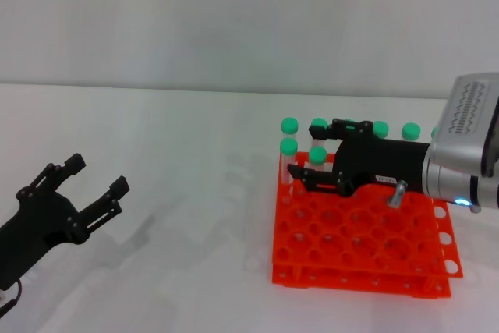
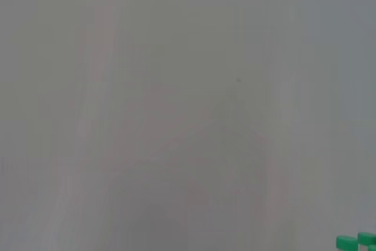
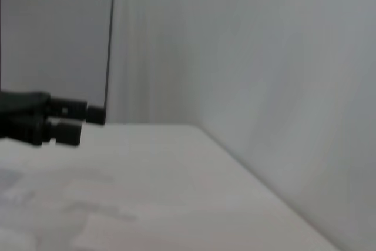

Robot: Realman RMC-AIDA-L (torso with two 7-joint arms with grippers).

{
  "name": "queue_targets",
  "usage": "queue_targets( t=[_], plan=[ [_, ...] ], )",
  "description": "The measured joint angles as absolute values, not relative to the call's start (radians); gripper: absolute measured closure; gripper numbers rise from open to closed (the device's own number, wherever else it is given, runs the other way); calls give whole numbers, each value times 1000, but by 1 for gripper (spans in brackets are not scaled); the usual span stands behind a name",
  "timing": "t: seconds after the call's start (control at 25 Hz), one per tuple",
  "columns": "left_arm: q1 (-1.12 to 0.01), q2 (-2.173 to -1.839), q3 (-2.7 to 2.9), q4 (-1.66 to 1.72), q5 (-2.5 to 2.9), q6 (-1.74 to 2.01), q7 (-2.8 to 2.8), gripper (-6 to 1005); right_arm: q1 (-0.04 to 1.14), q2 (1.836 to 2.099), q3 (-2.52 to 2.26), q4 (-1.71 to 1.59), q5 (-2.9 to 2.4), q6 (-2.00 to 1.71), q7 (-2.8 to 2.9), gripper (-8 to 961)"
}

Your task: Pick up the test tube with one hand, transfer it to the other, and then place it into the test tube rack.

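The orange-red test tube rack [image 1: 366, 259] stands on the table at the right of the head view. Several green-capped test tubes stand along its far rows. My right gripper [image 1: 302, 152], black with a small white label and a silver wrist, reaches over the rack from the right. It is open, with one finger on each side of a green-capped tube [image 1: 317, 154] that stands upright in the rack. My left gripper [image 1: 97, 175] is open and empty, low at the left and far from the rack. Its fingers [image 3: 64, 123] also show in the right wrist view.
Other green caps [image 1: 290, 124] stand close around the right fingers. Two green caps [image 2: 355, 241] show at a corner of the left wrist view. The white table [image 1: 195, 193] stretches between the left gripper and the rack, with a pale wall behind.
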State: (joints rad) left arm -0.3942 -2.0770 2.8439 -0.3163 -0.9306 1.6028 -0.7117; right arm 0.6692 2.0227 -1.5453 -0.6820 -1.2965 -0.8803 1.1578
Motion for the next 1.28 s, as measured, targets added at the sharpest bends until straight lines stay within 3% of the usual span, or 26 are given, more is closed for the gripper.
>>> queue_targets(
  t=[0.12,0.36,0.8,1.28],
  plan=[
    [-393,-2077,2844,-320,-931,1602,-712,121,649,2018,-1539,-717,-1272,-898,1158,287],
    [-389,-2077,2843,-323,-946,1601,-710,121,544,2010,-1485,-840,-1254,-958,1158,217],
    [-365,-2080,2842,-273,-1090,1604,-639,121,306,2006,-1043,-828,-1222,-1285,1090,222],
    [-365,-2079,2841,-198,-1215,1600,-571,120,181,2002,-521,-388,-1202,-1564,710,228]
  ],
)
